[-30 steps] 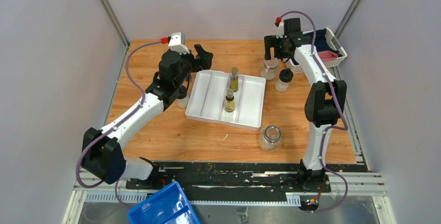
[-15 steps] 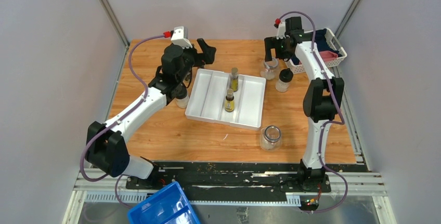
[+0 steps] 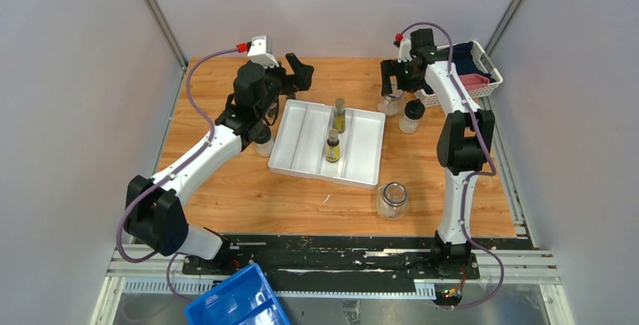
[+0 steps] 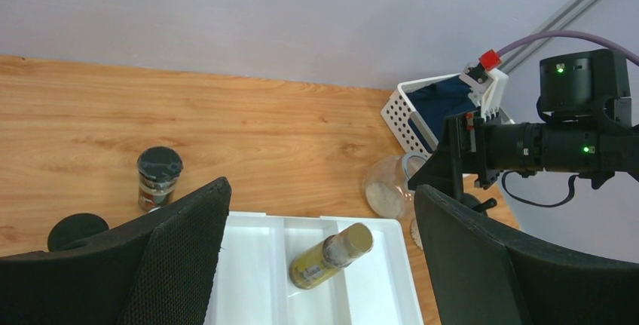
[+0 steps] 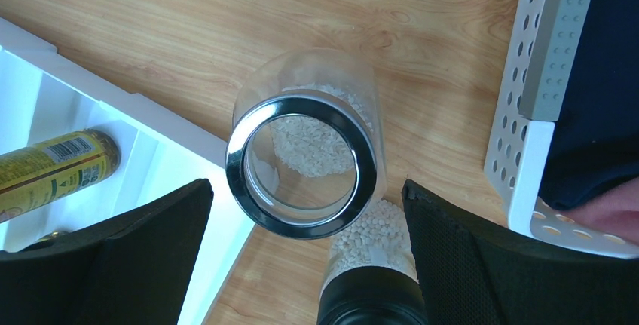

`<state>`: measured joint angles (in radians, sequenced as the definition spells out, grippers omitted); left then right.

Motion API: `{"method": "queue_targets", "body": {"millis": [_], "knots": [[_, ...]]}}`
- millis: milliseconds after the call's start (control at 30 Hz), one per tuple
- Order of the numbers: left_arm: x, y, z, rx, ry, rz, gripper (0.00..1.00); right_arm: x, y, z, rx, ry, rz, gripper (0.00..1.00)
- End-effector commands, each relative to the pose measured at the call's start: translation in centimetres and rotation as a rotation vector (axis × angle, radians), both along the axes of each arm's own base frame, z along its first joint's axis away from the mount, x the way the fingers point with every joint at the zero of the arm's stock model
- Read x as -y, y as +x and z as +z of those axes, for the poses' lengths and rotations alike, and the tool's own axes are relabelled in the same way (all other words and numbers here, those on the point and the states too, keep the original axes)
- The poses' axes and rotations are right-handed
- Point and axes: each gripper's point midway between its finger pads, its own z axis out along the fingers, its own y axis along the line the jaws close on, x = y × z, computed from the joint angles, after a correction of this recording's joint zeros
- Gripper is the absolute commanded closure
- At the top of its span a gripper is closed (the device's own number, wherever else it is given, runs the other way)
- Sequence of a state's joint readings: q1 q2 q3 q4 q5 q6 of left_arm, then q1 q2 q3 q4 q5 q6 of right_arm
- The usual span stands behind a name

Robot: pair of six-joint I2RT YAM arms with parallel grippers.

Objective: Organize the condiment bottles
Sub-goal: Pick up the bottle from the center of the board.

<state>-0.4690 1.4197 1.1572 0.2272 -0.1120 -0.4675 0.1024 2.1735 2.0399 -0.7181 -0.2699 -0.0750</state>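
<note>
Top external view: the wooden table (image 3: 226,189) carries a white divided tray (image 3: 301,144) mid-frame, with one yellow-labelled bottle (image 3: 332,146) and a second bottle (image 3: 340,115) behind it, both upright with tan caps. A white perforated basket (image 3: 482,87) at upper right holds dark blue and pink things I cannot identify. A blue bin (image 3: 237,302) is cut off by the bottom edge. Below the tray's right corner a clear glass jar (image 3: 392,198) stands alone, its contents unclear.

My right pincer (image 5: 305,189) is spread wide and straddles a chrome-rimmed jar (image 5: 305,114) of white granules, fingers clear of the glass. Just beside it, a black-lidded jar (image 3: 412,116) holds similar granules. My left pincer (image 4: 320,197) gapes wide with nothing in it, above the tray's upper-left corner. Another lidded jar (image 3: 262,142) is half hidden by my left arm. A tiny dark shaker (image 4: 159,178) stands at the left of the left wrist view.
</note>
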Motion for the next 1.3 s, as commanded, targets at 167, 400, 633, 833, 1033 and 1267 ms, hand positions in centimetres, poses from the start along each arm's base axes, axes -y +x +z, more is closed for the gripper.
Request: {"method": "queue_targets", "body": {"millis": [167, 400, 633, 833, 1033, 1267], "knots": [[0.8, 0.3, 1.3, 0.035, -0.017, -0.018, 0.05, -0.4, 0.4, -1.3, -0.033, 0.005, 0.027, 0.0], [0.8, 0.5, 1.5, 0.045, -0.014, -0.015, 0.05, -0.7, 0.9, -1.5, -0.031, 0.011, 0.037, 0.04], [0.8, 0.6, 1.0, 0.039, -0.007, -0.014, 0.05, -1.1, 1.3, -1.6, -0.03, 0.028, 0.049, 0.46], [0.8, 0.6, 0.9, 0.038, -0.006, -0.016, 0.05, -1.2, 1.0, -1.9, -0.044, 0.031, 0.049, 0.75], [0.8, 0.4, 1.0, 0.04, -0.007, -0.017, 0.05, -1.3, 1.1, -1.5, -0.038, 0.028, 0.048, 1.0], [0.9, 0.5, 0.7, 0.033, -0.005, -0.021, 0.05, -1.6, 1.5, -0.3, -0.005, 0.017, 0.05, 1.0]]}}
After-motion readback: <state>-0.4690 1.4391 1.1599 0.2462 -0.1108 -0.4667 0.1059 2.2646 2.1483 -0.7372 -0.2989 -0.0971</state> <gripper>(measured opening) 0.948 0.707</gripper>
